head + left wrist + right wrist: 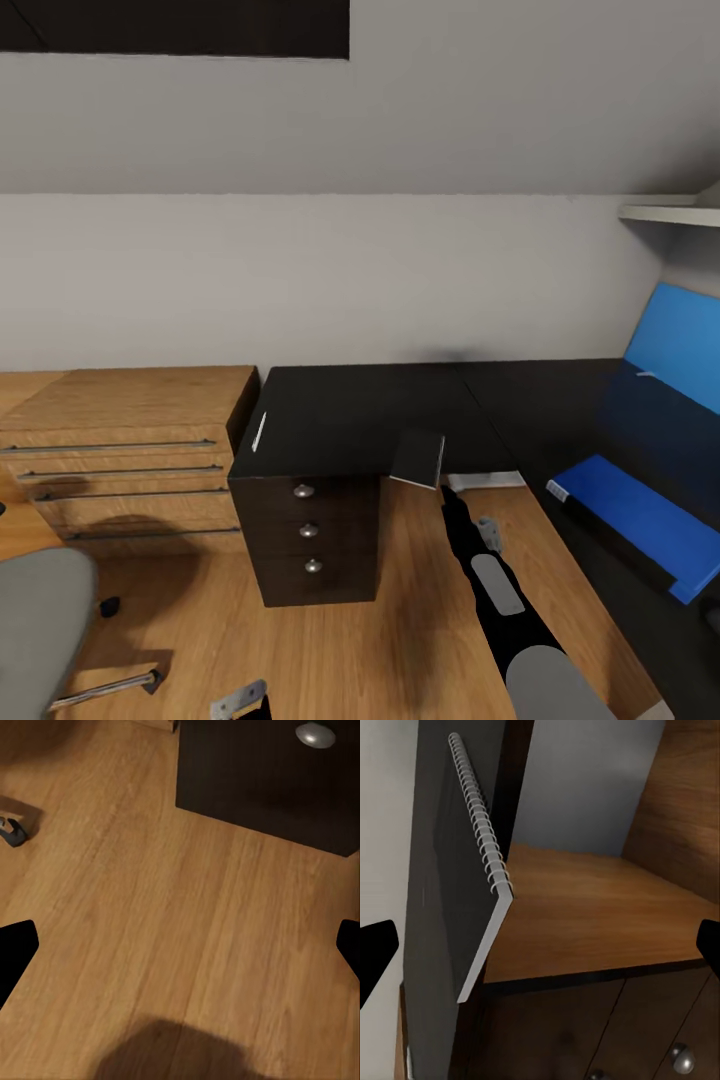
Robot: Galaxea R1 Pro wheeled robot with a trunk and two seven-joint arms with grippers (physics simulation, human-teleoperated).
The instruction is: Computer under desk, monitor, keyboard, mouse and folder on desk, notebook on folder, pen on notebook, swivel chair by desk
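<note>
notebook: thin dark-grey spiral-bound notebook (418, 458) hung past the black matte counter (350, 410) edge, centre frame
folder: flat bright blue folder (640, 520) lay on counter, right
pen: slim pale pen (260, 432) on counter, left edge
right jaws (447, 490): beside notebook; cannot tell if grasping
left jaws (180, 945): spread, empty, over wood floor
progress: folder placed; stacking left

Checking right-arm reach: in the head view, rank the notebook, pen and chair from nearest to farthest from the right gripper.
1. notebook, at the desk front edge, just ahead of the right gripper.
2. pen, on the desk's left end.
3. chair, far left, off the desk.
</note>
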